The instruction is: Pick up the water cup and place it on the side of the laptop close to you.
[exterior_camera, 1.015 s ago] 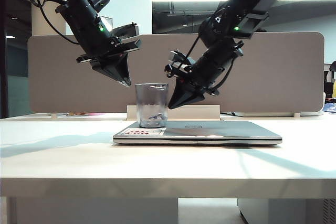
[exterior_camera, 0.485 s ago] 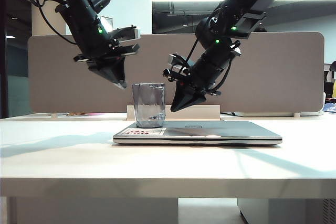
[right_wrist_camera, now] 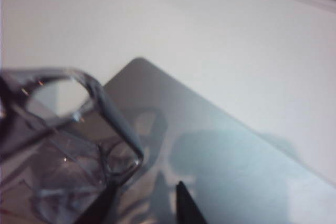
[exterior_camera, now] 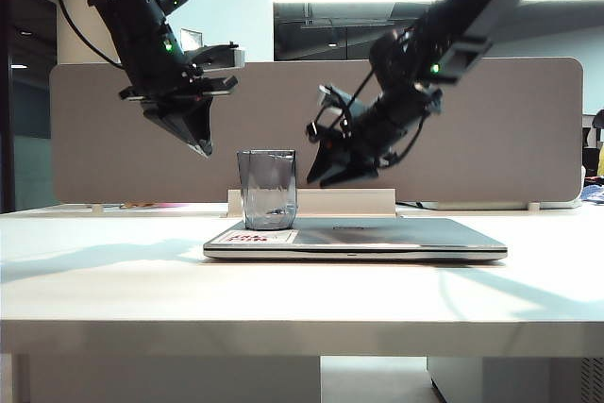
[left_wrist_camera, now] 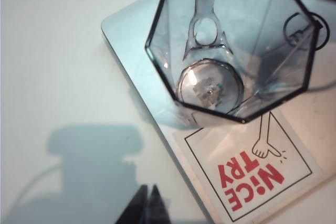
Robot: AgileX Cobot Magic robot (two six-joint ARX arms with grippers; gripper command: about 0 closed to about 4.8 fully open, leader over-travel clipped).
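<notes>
a clear smoky-blue cup (exterior_camera: 268, 189) stands upright on the lid of a closed silver laptop (exterior_camera: 377, 237), at the lid's left end in the outside view, partly over a white sticker (left_wrist_camera: 252, 169) with red print. the laptop lies flat on a pale table (exterior_camera: 142, 290). the cup is not yet lifted.

my left gripper (exterior_camera: 198, 142) hangs in the air above and to the left of the cup, apart from it. in its wrist view its two tips meet in a point, so its jaws look closed and hold nothing.

my right gripper (exterior_camera: 319, 173) hangs just to the right of the cup's rim, near it but not touching. in its wrist view two dark fingertips (right_wrist_camera: 185, 203) stand apart with lid showing between them, so its jaws are spread and empty. the cup's smooth right wall is on this side, close by.

my judgement of the cup: thin hard plastic, empty as far as i can see, so light and easy to tip. its walls are smooth, faceted and taper downward, so they could slip in a pinch. i would take it across two flat facets near the rim, squeeze gently, and lift straight up so that it does not skid on the lid.
</notes>
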